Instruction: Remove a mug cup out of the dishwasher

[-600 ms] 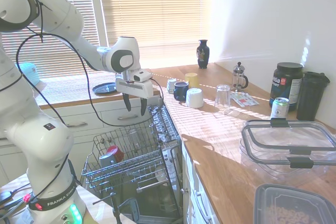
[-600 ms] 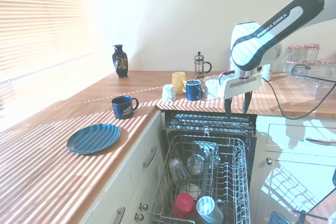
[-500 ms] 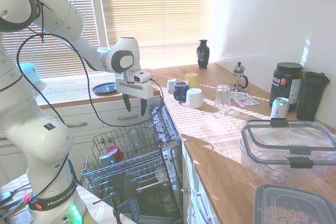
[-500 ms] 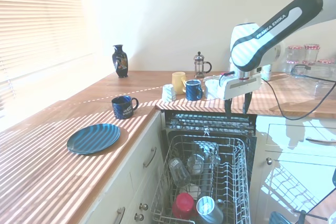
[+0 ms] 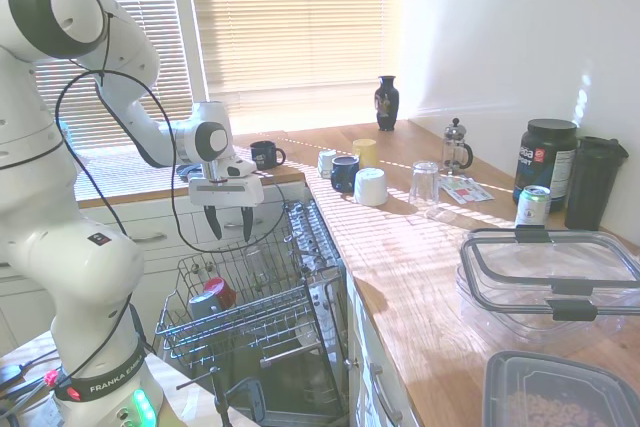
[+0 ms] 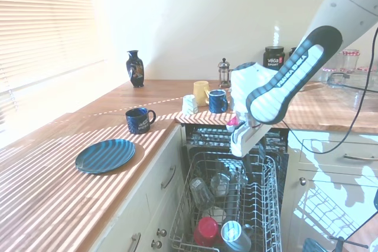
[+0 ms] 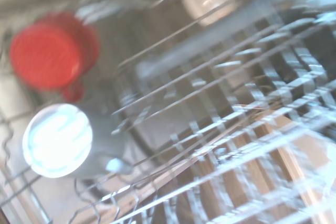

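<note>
In the first exterior view I see the mug cup point(image 5: 205, 303) upside down in the dishwasher point(image 5: 262, 319) rack's near corner, touching the red mug point(image 5: 223, 292). Above and just right, my jaws hang spread and empty over the rack. The surface point(image 5: 420, 257) runs right.
</note>
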You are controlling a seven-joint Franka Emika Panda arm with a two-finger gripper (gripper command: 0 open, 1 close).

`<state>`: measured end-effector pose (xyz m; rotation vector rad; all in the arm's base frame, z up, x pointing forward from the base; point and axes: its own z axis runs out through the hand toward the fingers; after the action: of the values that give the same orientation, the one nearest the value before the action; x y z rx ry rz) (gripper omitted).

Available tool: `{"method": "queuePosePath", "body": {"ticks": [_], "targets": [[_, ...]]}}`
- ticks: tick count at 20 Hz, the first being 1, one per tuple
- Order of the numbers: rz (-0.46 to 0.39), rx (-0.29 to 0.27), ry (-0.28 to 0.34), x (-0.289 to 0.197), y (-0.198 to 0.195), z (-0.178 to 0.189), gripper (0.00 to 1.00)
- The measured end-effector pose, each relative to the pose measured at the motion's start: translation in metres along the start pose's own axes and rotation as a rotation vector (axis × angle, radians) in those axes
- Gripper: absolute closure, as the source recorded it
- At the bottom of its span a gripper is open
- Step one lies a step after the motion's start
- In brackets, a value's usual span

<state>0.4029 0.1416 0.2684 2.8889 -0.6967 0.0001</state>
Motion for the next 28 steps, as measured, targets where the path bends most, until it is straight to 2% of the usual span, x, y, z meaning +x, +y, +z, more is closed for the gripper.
{"method": "queuePosePath", "body": {"ticks": [6, 11, 15, 19, 23, 28], "targets": [[-0.208, -0.1, 0.008, -0.029, -0.082, 0.046, 0.0], [-0.372, -0.203, -0.045, -0.06, -0.125, 0.098, 0.0], [-0.5, -0.256, -0.089, -0.073, -0.124, 0.13, 0.0], [-0.582, -0.285, -0.125, -0.066, -0.113, 0.154, 0.0], [-0.65, -0.281, -0.144, -0.068, -0.109, 0.182, 0.0], [-0.679, -0.275, -0.139, -0.058, -0.115, 0.205, 0.0]]}}
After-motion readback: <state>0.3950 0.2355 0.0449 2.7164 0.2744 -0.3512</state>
